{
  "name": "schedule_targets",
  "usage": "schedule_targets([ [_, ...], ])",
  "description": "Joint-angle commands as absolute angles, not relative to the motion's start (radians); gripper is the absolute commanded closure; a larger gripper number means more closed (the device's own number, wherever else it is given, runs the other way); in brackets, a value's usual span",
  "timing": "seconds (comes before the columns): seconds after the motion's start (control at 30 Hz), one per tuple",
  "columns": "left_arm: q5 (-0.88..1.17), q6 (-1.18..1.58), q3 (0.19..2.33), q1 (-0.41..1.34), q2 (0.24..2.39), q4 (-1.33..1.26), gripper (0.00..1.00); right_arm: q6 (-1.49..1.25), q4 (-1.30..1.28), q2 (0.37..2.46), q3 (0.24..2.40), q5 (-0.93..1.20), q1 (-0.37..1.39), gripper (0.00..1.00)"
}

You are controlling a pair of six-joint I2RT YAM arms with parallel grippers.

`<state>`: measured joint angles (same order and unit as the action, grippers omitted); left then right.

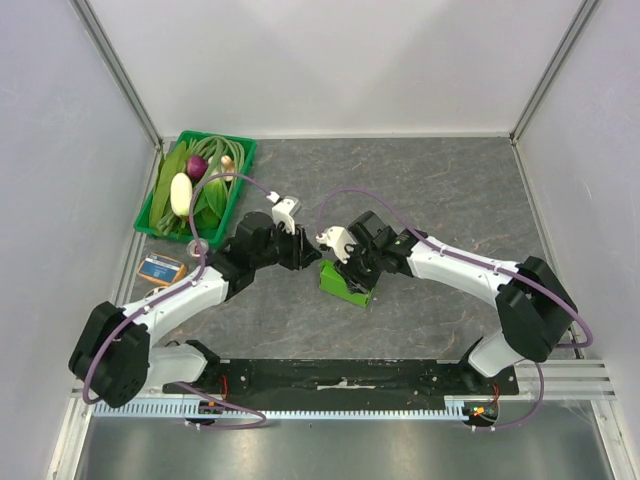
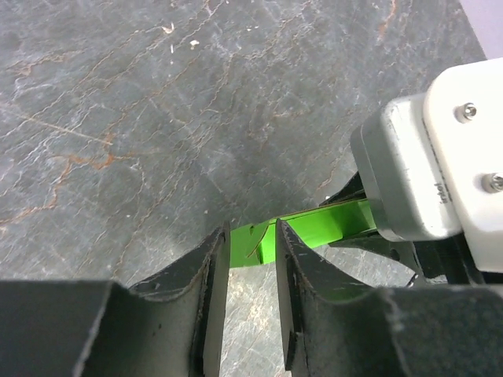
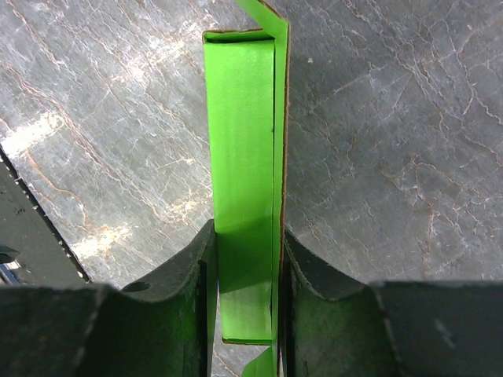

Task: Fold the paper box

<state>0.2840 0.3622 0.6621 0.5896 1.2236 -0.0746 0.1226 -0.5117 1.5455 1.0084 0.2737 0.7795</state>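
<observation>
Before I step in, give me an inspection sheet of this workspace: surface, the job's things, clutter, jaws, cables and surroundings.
Surface: dark grey veined table, a few white specks in the left wrist view.
Job's things: paper box, lime green, partly folded, at the centre between both arms.
Clutter: vegetable crate at the far left corner; orange and blue packet just nearer than it.
Grippers: right gripper, jaws shut on the paper box; left gripper, jaws part open and empty, just short of the box.
Cables: purple cables loop above each arm; the left one arcs over the crate's corner.
Surroundings: white walls, metal frame posts; nothing else seen.
</observation>
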Motion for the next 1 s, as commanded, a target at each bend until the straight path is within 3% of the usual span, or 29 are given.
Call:
schedule_targets([
  [0.0,0.373,0.354,0.686,0.589,1.269,-0.166,0.64,0.118,-0.492,1.502,1.012,0.295,0.781,0.73],
  [0.53,0.316,0.301,0.709,0.640,1.307,-0.121,0.70,0.121,-0.485,1.513,1.020,0.302,0.781,0.74],
  [0.67,0.292,0.293,0.710,0.653,1.304,-0.104,0.74,0.121,-0.485,1.509,1.017,0.304,0.781,0.75],
  [0.8,0.233,0.291,0.719,0.669,1.305,-0.080,0.87,0.114,-0.480,1.509,1.017,0.293,0.781,0.75],
  [0.97,0.129,0.307,0.707,0.722,1.296,-0.072,0.91,0.080,-0.454,1.525,1.015,0.262,0.781,0.76],
])
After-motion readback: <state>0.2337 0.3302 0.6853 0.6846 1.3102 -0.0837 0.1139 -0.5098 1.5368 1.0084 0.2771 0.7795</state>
